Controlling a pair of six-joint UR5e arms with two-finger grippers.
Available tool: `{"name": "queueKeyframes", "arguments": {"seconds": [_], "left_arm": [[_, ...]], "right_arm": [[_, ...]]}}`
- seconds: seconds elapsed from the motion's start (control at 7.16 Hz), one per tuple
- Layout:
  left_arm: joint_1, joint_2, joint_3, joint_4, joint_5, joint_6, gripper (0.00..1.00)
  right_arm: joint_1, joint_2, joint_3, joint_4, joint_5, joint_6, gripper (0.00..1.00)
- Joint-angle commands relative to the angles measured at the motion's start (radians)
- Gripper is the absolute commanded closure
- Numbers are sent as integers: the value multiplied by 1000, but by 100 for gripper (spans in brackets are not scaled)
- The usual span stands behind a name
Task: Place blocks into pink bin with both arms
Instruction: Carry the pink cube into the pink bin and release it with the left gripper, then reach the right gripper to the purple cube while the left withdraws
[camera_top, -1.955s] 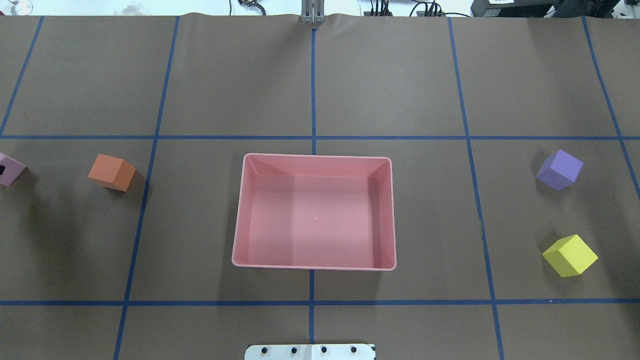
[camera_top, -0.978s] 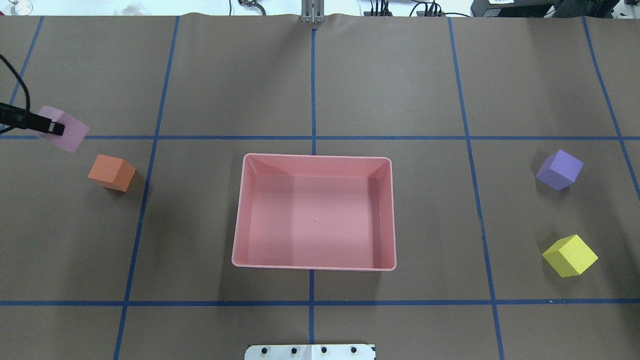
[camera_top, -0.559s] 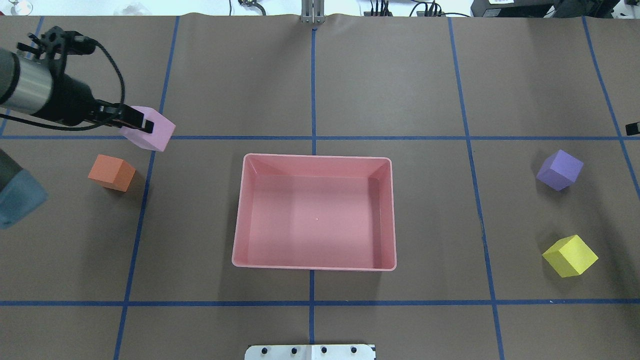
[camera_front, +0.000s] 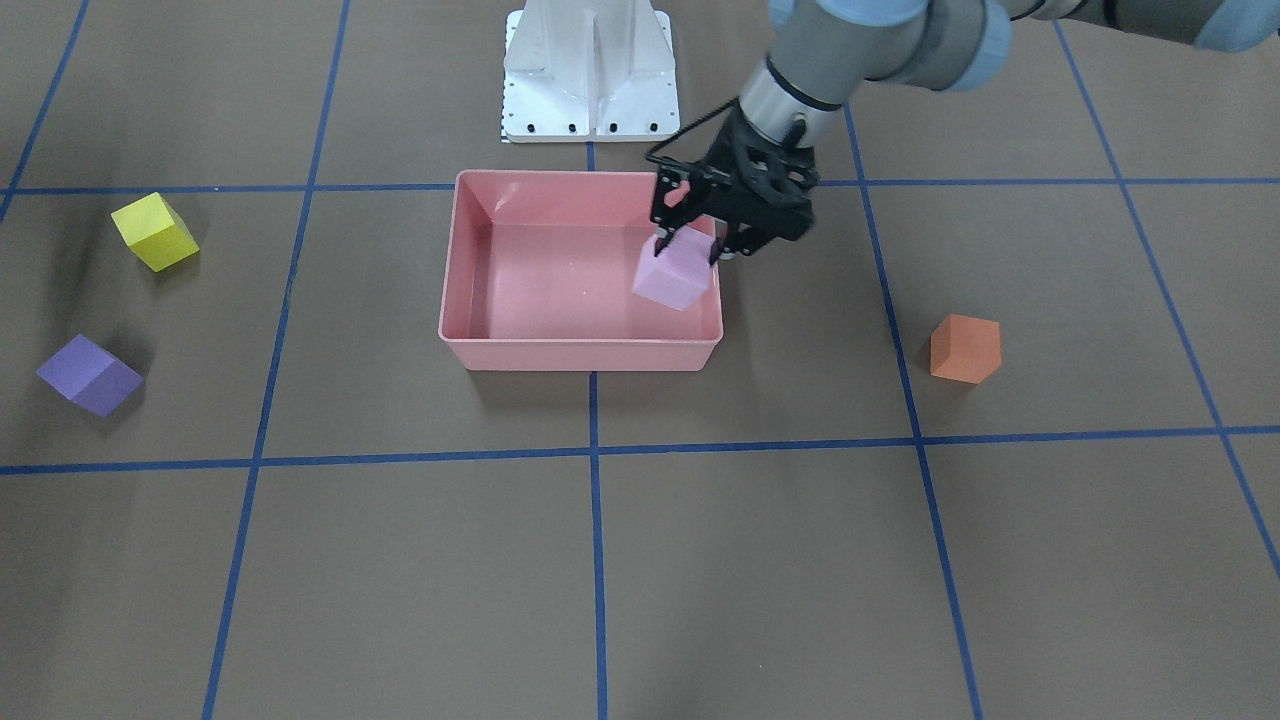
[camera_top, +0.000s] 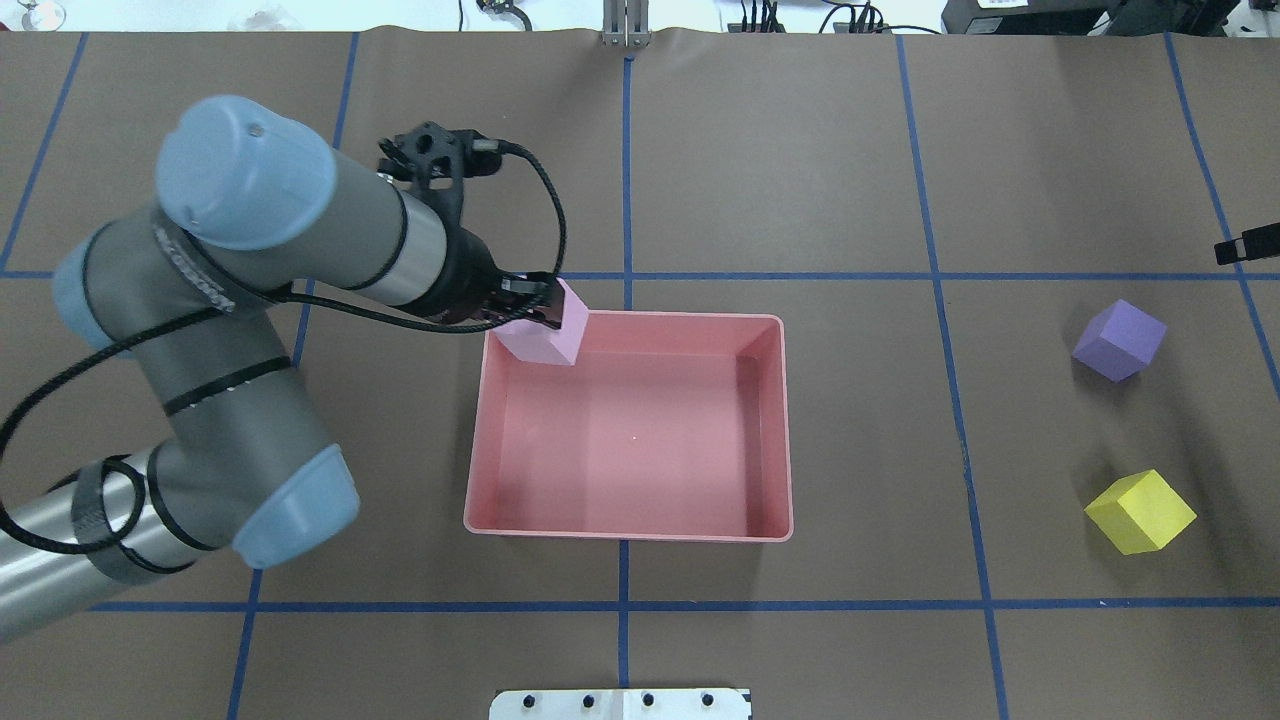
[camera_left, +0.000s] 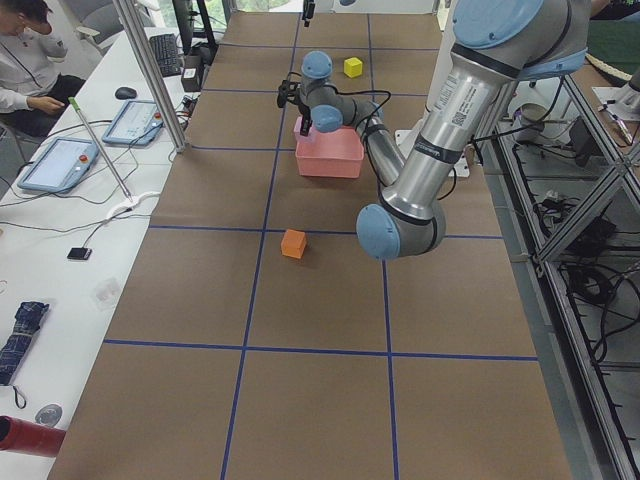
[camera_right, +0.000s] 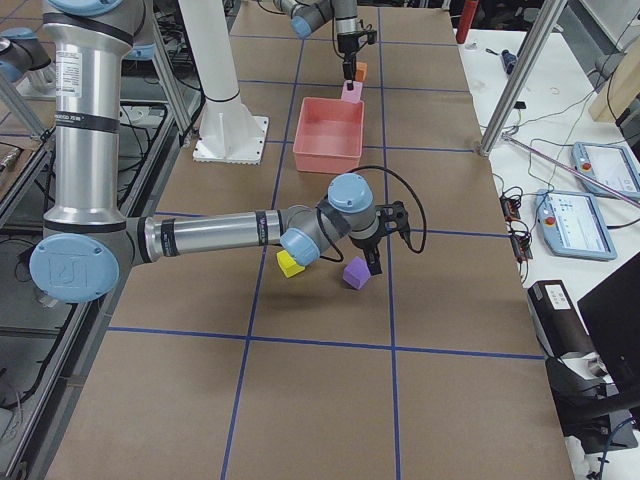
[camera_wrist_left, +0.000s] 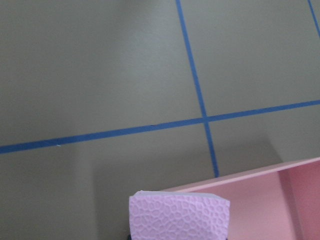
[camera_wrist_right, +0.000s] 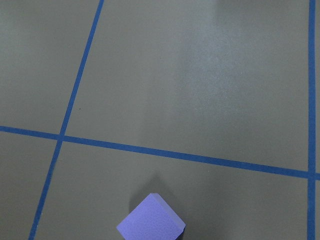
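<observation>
Over far left corner of pink bin (camera_top: 628, 537), hold pink block (camera_top: 548, 340) pinched in left jaws across flat faces; probably light, firm. Right jaws: empty; cannot tell if open.

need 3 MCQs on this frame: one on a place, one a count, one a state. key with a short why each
1. Where is the light pink block?
A. flat on the table
B. held over a corner of the pink bin
C. lying on the bin floor
2. How many blocks sit on the table outside the bin?
A. one
B. two
C. three
3. The left pincer is:
A. open, empty
B. shut on the light pink block
C. shut, empty
Key: 1 B, it hangs in the pincer at the bin's corner; 2 C, orange block, purple block, yellow block; 3 B, it clamps the block's sides.
</observation>
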Motion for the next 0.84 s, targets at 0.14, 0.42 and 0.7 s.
{"name": "queueKeyframes", "arguments": {"seconds": [0.14, 0.42, 0.7], "left_arm": [[107, -41, -4, 48, 156, -36, 0], [107, -38, -5, 48, 158, -34, 0], [107, -36, -5, 48, 159, -32, 0]], "right_arm": [[-38, 7, -21, 158, -5, -103, 1], [-136, -6, -113, 302, -52, -351, 1], [-204, -13, -159, 302, -135, -458, 1]]}}
